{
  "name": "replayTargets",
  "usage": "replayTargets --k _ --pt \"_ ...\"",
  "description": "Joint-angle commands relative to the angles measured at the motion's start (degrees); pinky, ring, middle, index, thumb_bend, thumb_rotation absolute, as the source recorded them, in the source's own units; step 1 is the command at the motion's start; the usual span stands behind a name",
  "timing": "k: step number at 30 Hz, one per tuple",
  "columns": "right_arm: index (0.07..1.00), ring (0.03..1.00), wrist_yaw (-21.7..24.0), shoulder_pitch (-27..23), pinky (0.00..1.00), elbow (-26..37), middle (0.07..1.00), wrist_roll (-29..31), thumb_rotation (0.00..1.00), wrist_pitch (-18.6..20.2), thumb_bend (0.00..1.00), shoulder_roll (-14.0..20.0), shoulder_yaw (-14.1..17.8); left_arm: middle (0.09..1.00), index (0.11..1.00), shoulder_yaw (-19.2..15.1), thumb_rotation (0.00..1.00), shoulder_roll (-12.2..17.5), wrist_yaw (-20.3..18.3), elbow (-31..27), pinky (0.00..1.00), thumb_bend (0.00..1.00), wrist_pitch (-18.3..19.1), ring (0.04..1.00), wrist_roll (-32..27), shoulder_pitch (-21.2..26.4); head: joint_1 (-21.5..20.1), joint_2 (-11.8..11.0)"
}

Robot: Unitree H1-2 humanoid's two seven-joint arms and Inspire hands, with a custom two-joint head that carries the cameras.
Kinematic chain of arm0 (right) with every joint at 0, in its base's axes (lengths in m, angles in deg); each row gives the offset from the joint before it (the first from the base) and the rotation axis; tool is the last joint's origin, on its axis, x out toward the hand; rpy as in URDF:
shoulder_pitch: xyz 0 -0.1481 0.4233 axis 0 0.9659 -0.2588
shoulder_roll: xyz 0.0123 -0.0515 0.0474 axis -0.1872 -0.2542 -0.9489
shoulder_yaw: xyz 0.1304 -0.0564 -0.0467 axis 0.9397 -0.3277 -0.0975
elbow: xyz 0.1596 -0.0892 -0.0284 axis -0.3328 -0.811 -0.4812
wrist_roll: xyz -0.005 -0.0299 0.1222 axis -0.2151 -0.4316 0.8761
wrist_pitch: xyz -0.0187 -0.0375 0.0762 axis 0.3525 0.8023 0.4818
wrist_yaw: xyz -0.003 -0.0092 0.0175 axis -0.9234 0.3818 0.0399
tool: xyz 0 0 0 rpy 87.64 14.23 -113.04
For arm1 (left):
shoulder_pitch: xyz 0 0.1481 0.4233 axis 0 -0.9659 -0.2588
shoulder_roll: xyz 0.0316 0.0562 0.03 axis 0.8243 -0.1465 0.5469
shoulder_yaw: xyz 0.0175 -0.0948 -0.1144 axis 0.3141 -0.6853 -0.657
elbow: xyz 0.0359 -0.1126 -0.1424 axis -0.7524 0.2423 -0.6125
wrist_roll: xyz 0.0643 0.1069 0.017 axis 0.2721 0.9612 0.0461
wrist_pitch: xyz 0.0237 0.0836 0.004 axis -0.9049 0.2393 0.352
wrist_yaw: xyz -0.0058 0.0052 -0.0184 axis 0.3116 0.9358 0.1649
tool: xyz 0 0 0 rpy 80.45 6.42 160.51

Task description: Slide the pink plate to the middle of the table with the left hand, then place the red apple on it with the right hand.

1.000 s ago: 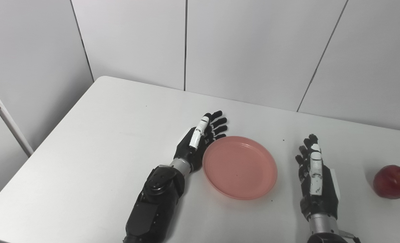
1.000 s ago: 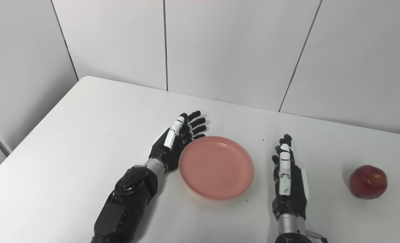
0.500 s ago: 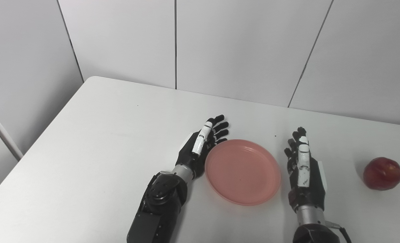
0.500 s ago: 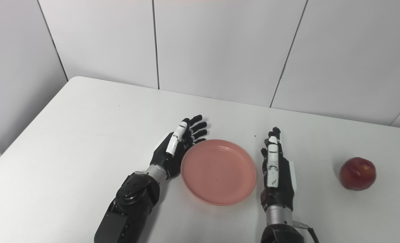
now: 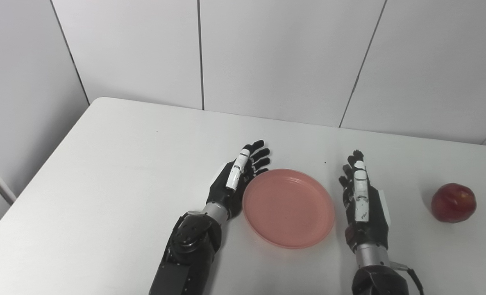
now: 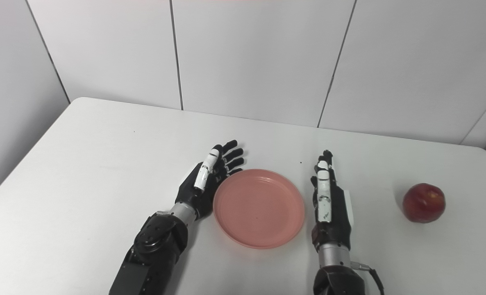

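A pink plate (image 5: 289,208) lies flat on the white table (image 5: 116,172), near the middle. My left hand (image 5: 237,178) is open, on edge against the plate's left rim, fingers pointing away from me. My right hand (image 5: 362,203) is open and empty, on edge just right of the plate, close to its rim. A red apple (image 5: 453,203) sits on the table far to the right, well apart from my right hand. The plate (image 6: 259,207) and the apple (image 6: 423,203) also show in the right eye view.
White wall panels (image 5: 267,57) stand behind the table's far edge. The table's left edge runs diagonally at the left of the picture. A few small dark specks lie on the tabletop.
The camera has shifted, so the whole picture moved left. My right hand has come closer to the plate's right rim. My left hand stays against the plate's left rim.
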Motion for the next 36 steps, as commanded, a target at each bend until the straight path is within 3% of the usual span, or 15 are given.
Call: replayTargets --k 1,18,30,36 --pt "1.000 1.000 -0.21 -2.06 1.00 3.08 1.000 0.38 1.00 -0.11 0.34 -0.18 0.29 0.906 0.890 0.55 1.00 0.20 -0.23 0.52 0.90 0.36 -0.62 0.907 0.82 -0.50 -0.38 -0.07" --pt "0.994 0.983 0.01 -6.12 1.00 8.68 0.991 -4.07 1.00 2.63 0.42 5.47 0.63 0.917 0.898 -0.45 1.00 0.10 -0.64 2.97 0.92 0.36 -4.42 0.920 1.43 -0.61 -6.57 -0.33" --pt "0.993 0.983 -0.18 -10.70 1.00 12.77 0.992 -7.50 1.00 6.41 0.44 9.42 3.66 0.927 0.911 -1.83 1.00 0.53 -2.10 3.78 0.95 0.34 -5.60 0.931 0.11 -0.75 -10.67 -0.92" --pt "0.969 0.960 -0.32 -12.87 0.95 14.83 0.970 -12.86 0.90 10.19 0.53 12.26 4.01 0.935 0.916 -2.26 1.00 1.04 -2.97 4.70 0.95 0.35 -6.86 0.938 -0.42 -0.71 -12.91 -1.39"
